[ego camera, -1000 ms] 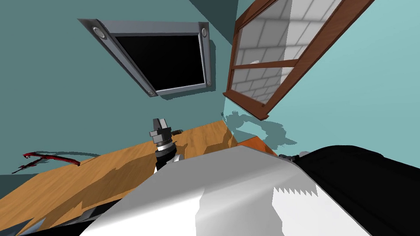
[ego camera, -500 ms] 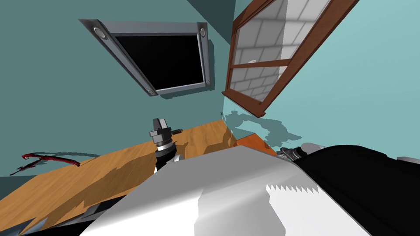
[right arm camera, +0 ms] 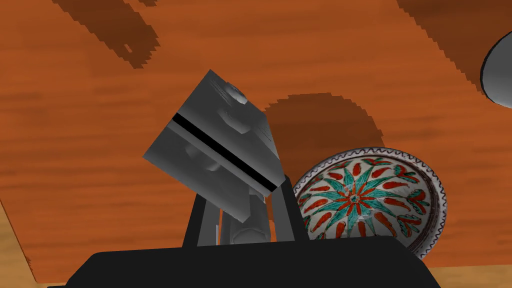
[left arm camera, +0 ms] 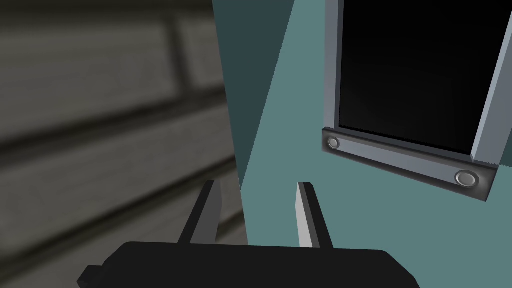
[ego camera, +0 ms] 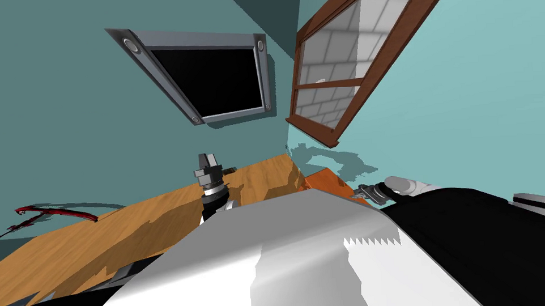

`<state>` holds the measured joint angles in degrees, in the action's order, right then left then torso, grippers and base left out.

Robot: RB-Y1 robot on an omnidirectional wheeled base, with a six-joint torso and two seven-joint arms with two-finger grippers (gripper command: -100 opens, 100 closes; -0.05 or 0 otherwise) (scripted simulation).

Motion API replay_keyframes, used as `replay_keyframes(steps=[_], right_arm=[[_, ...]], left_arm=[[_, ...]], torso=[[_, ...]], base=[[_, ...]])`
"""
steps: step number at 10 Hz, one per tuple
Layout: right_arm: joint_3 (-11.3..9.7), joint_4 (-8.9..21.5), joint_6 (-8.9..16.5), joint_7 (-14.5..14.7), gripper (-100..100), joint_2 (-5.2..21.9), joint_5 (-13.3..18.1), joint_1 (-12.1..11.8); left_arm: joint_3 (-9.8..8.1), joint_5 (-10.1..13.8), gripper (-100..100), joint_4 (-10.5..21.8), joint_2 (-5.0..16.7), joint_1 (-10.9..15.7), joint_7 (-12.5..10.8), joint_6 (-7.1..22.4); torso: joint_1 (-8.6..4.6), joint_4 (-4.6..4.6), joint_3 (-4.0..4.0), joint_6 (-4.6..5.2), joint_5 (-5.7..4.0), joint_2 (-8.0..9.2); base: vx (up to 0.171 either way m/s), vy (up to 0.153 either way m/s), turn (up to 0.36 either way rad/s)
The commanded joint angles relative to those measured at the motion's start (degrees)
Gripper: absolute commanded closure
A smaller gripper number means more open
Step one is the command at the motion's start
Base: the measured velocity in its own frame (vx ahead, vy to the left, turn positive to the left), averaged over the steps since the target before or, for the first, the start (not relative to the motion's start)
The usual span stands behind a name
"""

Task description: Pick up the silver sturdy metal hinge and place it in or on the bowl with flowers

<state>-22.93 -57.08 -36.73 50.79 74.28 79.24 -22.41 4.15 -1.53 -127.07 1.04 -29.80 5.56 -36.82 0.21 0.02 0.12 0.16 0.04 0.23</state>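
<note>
Grey, and already lifted: gripping the hinge (right arm camera: 220,145) clamped in the right jaws above the red-brown worktop (right arm camera: 90,150), just beside the flowered bowl (right arm camera: 370,200) near its edge. Holding the left jaws apart, idle. Remaining, seemingly: shifting over the bowl, releasing.

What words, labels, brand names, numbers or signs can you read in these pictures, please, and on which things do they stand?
None: no readable text stands on anything here.
The hinge, held in the right tool, bears only a dark line and raised bumps.
The bowl carries a red and teal flower pattern, no letters.
The screen on the wall is black, and its grey frame is unmarked.
</note>
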Motion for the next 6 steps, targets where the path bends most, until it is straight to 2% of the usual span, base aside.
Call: replay_keyframes(steps=[1,2,4,6], right_arm=[[0.8,-1.31,-1.95,-1.03,100,1.53,-0.03,0.44],[1.01,-1.5,-2.29,-1.11,100,1.86,-0.05,0.47],[2.48,-2.58,-3.97,-1.01,100,4.38,-0.39,-0.24],[3.34,-3.76,-4.38,-0.3,100,5.46,-2.04,-2.63]], left_arm=[[0.0,0.0,0,0.0,0.0,0.0,0.0,0.0],[0.0,0.0,0,0.0,0.0,0.0,0.0,0.0],[0.0,0.0,0,0.0,0.0,0.0,0.0,0.0],[0.0,0.0,0,0.0,0.0,-0.01,0.0,0.0]], torso=[[0.0,0.0,0.0,0.0,0.0,0.0],[0.03,0.01,0.04,0.05,0.02,0.08],[0.01,0.01,-0.02,0.06,0.02,-0.06],[0.16,0.0,-0.03,0.14,0.03,-0.07]], base=[[-0.114,0.064,-0.112],[-0.087,0.061,-0.069],[-0.072,0.077,-0.106],[-0.04,0.094,-0.096]])
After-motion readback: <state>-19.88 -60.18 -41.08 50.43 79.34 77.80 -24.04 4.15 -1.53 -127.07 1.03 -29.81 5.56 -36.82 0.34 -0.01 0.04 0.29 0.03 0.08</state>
